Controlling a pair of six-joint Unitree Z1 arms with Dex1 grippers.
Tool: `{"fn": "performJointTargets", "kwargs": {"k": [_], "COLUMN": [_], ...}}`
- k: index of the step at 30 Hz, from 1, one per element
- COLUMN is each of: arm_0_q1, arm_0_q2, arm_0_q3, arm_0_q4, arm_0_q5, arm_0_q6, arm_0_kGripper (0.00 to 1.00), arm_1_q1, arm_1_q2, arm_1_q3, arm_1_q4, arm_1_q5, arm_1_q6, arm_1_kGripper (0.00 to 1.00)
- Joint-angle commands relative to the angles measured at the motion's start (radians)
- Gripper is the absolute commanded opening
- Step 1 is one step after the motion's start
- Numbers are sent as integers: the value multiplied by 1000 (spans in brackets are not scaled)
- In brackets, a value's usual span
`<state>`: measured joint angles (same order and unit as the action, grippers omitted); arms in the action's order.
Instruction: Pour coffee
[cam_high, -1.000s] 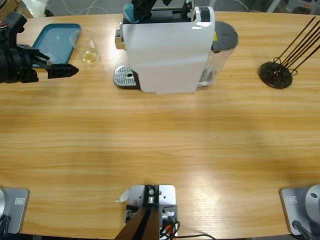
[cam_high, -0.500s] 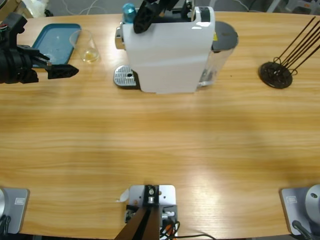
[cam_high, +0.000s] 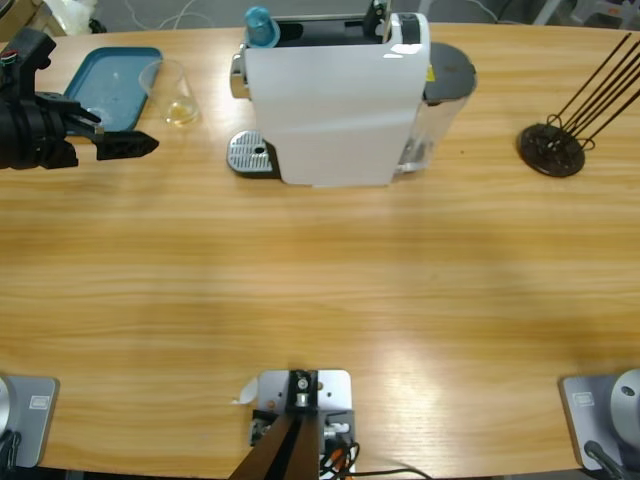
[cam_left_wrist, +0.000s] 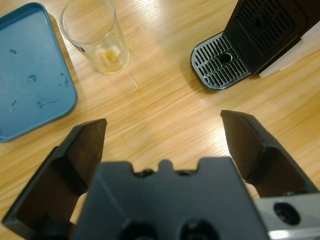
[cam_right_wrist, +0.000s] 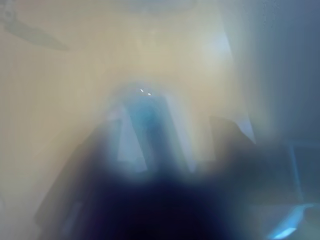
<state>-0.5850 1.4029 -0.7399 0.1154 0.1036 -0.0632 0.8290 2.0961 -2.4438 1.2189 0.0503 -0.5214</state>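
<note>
My right arm, which was reaching over the top of the white coffee machine (cam_high: 335, 100) a moment ago, is gone from the overhead view, and a blue capsule (cam_high: 260, 22) is now showing uncovered at the machine's top rear corner. My right wrist view is giving only a blur with a blue shape in the middle, so I cannot tell how my right tool is standing or whether it is holding anything.

My left tool (cam_high: 128, 143) is hovering above the wooden surface (cam_high: 320, 290) at the left edge, its two black jaws spread wide and gripping nothing. In the left wrist view the left tool (cam_left_wrist: 165, 137) is looking down on bare wood.

Ahead of it a clear glass (cam_left_wrist: 96, 35) is standing upright on the surface, just beside a teal tray (cam_left_wrist: 25, 75), though I cannot tell whether the two are touching. The coffee (cam_left_wrist: 111, 56) is lying in the bottom of that glass as a shallow pale amber pool. The glass is sitting near the machine's drip grate (cam_left_wrist: 220, 66) but apart from it, not under the spout.

At the far right a black wire rack (cam_high: 555, 145) is standing well apart from everything else.
</note>
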Motion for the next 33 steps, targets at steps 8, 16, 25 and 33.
{"fn": "performJointTargets", "kwargs": {"k": [8,16,25,33], "arm_0_q1": [2,2,2,2], "arm_0_q2": [21,22,28,28], "arm_0_q3": [37,37,37,37], "arm_0_q4": [-13,-13,-13,-13], "arm_0_q5": [-18,-18,-21,-22], "arm_0_q6": [9,9,9,9], "arm_0_kGripper": [996,996,996,991], "arm_1_q1": [62,61,28,25], "arm_1_q2": [176,215,217,217], "arm_1_q3": [-178,-203,-213,-206], "arm_1_q4": [82,82,80,81], "arm_1_q5": [-20,-33,-63,-104], "arm_1_q6": [-3,-3,-3,7], "arm_1_kGripper": [738,741,738,623]}}
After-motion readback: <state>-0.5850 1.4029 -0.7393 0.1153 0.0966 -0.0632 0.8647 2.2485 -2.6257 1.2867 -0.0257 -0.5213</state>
